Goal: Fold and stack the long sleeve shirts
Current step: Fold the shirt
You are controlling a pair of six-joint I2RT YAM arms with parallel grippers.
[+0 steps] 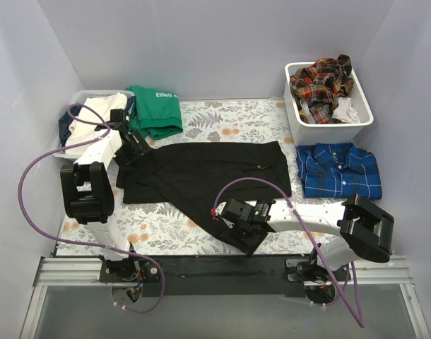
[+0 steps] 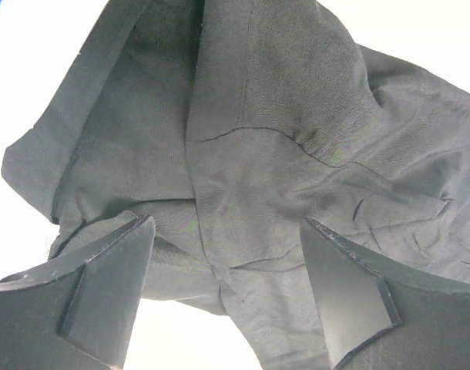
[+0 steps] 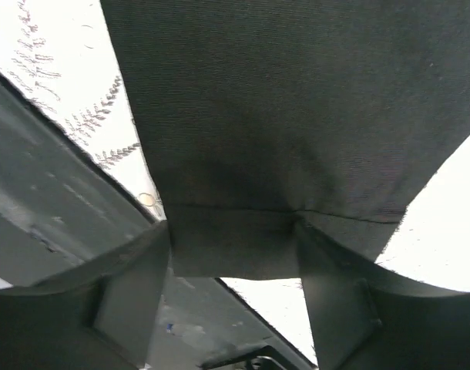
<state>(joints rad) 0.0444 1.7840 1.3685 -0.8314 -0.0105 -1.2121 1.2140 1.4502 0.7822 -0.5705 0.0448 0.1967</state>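
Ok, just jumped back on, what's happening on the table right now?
Both arms are on the black shirt, spread across the middle of the table. The left gripper is open over its far left corner; the right gripper has its jaws open either side of the near sleeve's cuff. Neither looks clamped yet. A blue plaid shirt lies folded at the right, and red plaid shirts sit heaped in the white bin behind it.

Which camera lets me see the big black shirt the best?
The top camera: it shows nearly the whole black shirt spread on the flowery table. The left wrist camera shows only wrinkled black folds close up, and the right wrist camera just one hemmed end.
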